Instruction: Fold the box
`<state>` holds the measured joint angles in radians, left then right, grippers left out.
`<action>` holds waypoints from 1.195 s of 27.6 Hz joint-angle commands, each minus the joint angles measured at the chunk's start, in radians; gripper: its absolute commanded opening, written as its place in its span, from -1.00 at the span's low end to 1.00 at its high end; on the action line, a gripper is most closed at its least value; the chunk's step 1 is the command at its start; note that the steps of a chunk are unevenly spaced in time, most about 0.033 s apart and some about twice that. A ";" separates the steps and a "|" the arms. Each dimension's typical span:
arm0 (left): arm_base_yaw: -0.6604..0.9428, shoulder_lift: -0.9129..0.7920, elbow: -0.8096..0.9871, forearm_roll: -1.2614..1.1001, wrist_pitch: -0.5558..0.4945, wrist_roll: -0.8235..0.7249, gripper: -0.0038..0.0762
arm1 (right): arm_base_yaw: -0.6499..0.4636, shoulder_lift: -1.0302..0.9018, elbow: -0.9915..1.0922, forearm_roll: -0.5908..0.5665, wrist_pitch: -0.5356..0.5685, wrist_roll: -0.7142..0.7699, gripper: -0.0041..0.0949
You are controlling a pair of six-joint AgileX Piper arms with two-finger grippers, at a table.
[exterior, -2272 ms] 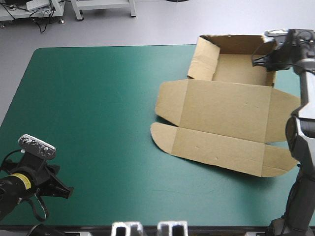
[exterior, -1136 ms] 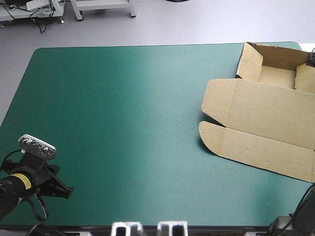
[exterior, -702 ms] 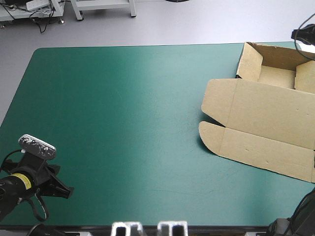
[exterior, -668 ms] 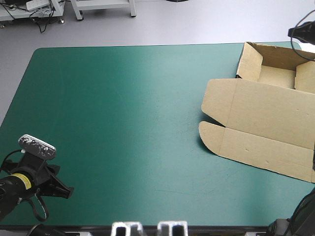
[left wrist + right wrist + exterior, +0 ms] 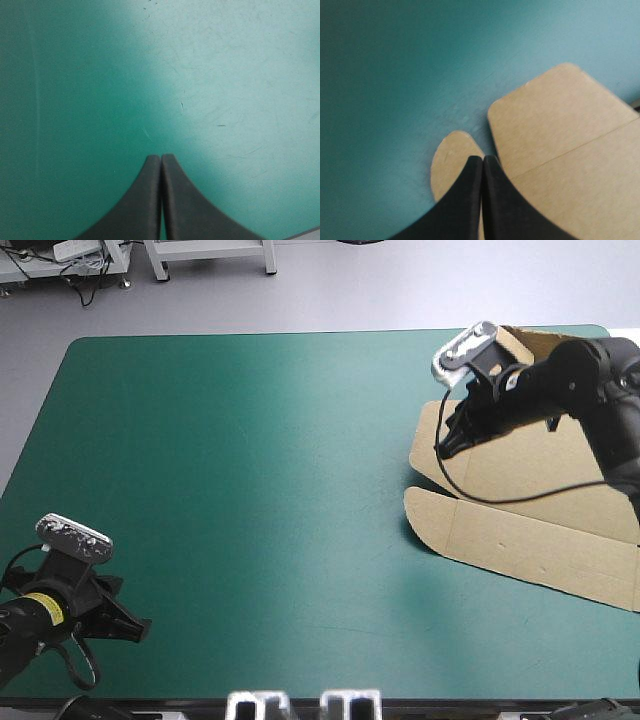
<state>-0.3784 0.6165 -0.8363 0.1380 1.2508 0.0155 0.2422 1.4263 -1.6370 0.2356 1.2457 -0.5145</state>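
The brown box [image 5: 530,530] lies at the table's right edge, its lid and flaps spread flat and running past the table's right side. Its raised tray part [image 5: 512,340] at the far right corner is mostly hidden behind my right arm. My right gripper [image 5: 441,447] hangs shut over the lid's left side flap [image 5: 428,435]. In the right wrist view the right gripper [image 5: 482,158] points at the rounded front flap [image 5: 451,162], with the larger side flap [image 5: 555,117] beside it. My left gripper [image 5: 138,628] rests shut at the near left corner, and the left wrist view shows this gripper [image 5: 161,156] above bare teal-green cover [image 5: 210,75].
The teal-green cover [image 5: 250,470] stretches from the box's left flaps to the table's left edge. A black cable [image 5: 520,490] from my right wrist drapes across the flat lid.
Earlier the box slid to the right, partly off the table's right side. Just before, my right arm was nearly out of view; now it reaches over the box's left flaps. The left arm stayed still.
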 commanded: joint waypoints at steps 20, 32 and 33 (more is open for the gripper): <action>-0.008 0.002 -0.024 -0.128 -0.014 -0.016 -0.93 | 0.011 -0.826 0.747 -0.178 0.010 0.221 -0.97; -0.008 0.002 -0.024 -0.154 0.014 -0.016 -0.93 | 0.011 -0.851 0.782 -0.178 0.010 0.223 -0.97; -0.008 0.002 -0.024 -0.157 0.016 -0.016 -0.93 | 0.011 -0.851 0.782 -0.178 0.010 0.223 -0.97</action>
